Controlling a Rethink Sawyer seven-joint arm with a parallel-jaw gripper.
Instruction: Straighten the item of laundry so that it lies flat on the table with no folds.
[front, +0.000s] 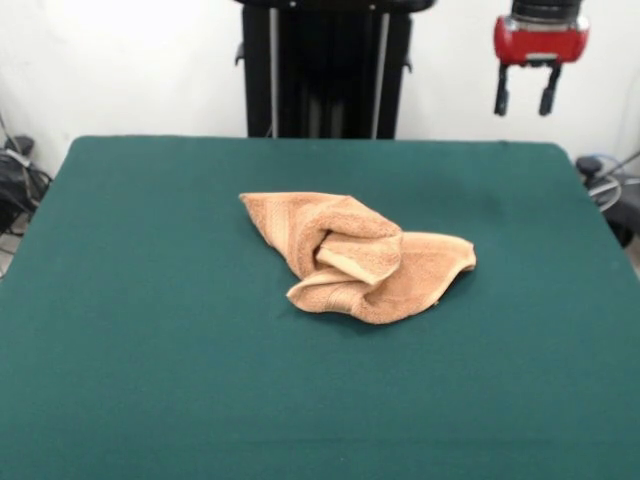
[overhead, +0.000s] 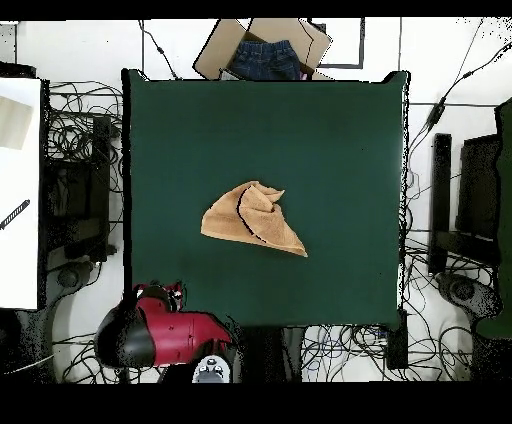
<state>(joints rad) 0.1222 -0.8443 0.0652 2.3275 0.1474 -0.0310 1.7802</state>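
Green felt covers the table (front: 130, 330), with the towel (front: 355, 255) crumpled near its middle, folded over itself so its underside layers are hidden. Up at the right, the red arm hangs drawn back beyond the far edge, its gripper (front: 526, 90) open, empty, well apart from the towel; the arm's upper part is cut off

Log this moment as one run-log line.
gripper: open, raised off the table's corner | orange-tan terry towel: crumpled, folded over itself mid-table | dark green felt table | task: not done
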